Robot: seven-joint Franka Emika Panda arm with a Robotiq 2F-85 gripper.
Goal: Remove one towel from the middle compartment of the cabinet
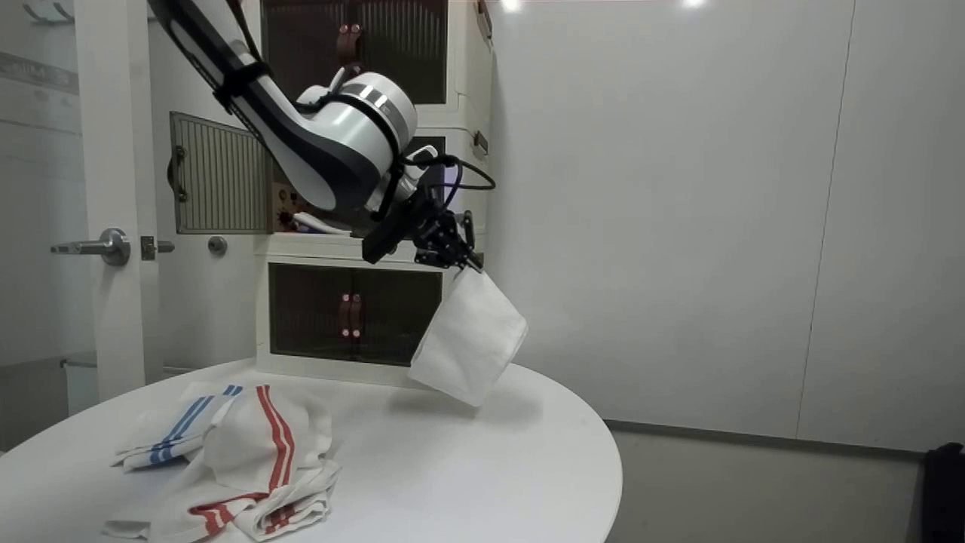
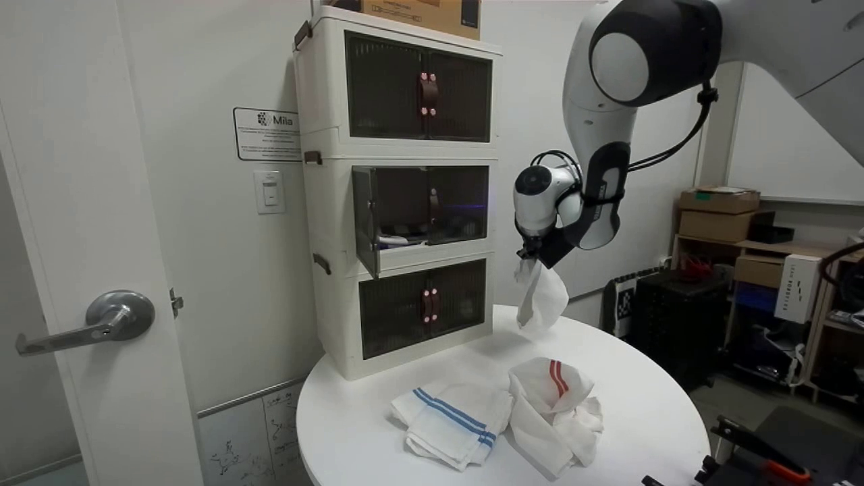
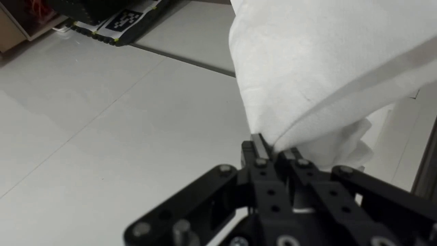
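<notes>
Black fingers (image 3: 261, 147), closest in the wrist view, pinch one corner of a plain white towel (image 1: 469, 339). It hangs directly below them, outside the middle cabinet compartment (image 2: 439, 251), its long diagonal nearly plumb. The lowest corner points down at the counter (image 1: 452, 475); contact is hard to tell. Removal looks done, so the likely next move is straight down, lowest corner landing first, away from the red-striped towel (image 2: 550, 412).

In an exterior view I see a pale wall (image 1: 701, 241) at three o'clock, a metal-handled door (image 1: 114, 324) at nine, the round white desk (image 1: 392, 467) at seven.
</notes>
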